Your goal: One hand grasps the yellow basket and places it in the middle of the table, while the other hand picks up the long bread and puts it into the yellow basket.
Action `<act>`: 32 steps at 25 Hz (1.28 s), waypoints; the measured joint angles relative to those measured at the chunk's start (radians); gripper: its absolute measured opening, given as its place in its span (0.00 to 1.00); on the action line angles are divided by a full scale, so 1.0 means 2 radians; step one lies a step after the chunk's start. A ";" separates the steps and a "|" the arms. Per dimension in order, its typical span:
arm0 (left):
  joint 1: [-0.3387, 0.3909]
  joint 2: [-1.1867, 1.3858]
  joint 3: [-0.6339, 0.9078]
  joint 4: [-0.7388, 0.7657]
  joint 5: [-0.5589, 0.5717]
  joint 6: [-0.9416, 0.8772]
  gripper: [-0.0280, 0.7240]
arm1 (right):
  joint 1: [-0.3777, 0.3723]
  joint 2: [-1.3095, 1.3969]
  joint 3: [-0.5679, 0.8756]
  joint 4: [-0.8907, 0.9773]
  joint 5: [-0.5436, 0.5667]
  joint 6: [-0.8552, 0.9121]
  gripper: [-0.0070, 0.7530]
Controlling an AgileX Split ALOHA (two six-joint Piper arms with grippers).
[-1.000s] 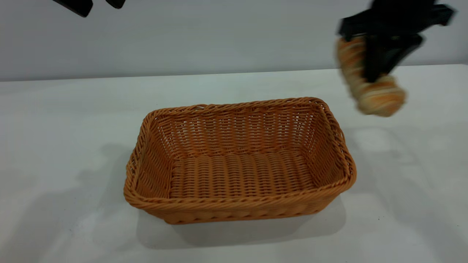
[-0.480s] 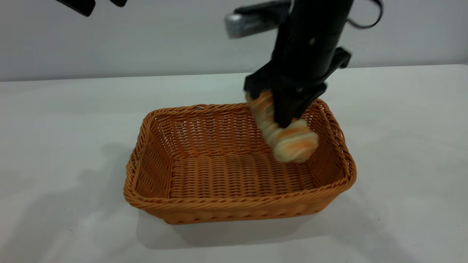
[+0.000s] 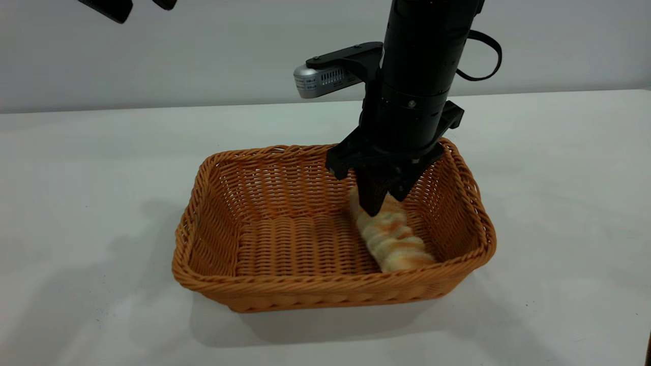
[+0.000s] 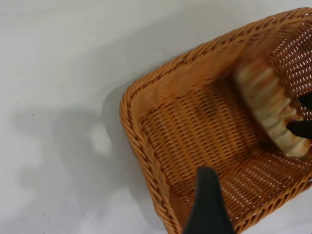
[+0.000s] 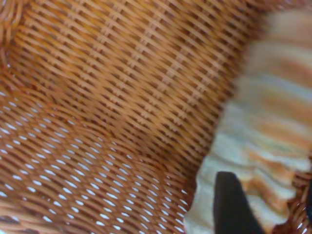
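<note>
The yellow basket stands in the middle of the white table. My right gripper reaches down inside its right half, opening at the far end of the long bread. The bread slopes down, and its near end rests on the basket floor by the right wall. In the right wrist view the bread lies between my fingers over the weave. The left wrist view shows the basket and the bread from above. My left gripper hangs open and empty, high at the back left.
Bare white table surrounds the basket on all sides. A grey wall runs behind the table's far edge. The right arm's wrist camera sticks out to the left above the basket's back rim.
My right gripper carried the bread from high at the right, leftward and down into the basket, until its near end touched the floor. The basket and the left gripper stayed still.
</note>
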 joint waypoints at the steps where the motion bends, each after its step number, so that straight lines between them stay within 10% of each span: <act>1: 0.000 -0.001 0.000 0.000 0.001 0.000 0.82 | 0.000 -0.001 0.000 0.000 0.002 0.000 0.64; 32: 0.000 -0.272 0.000 0.094 0.118 0.001 0.82 | 0.000 -0.381 0.004 -0.126 0.199 0.051 0.58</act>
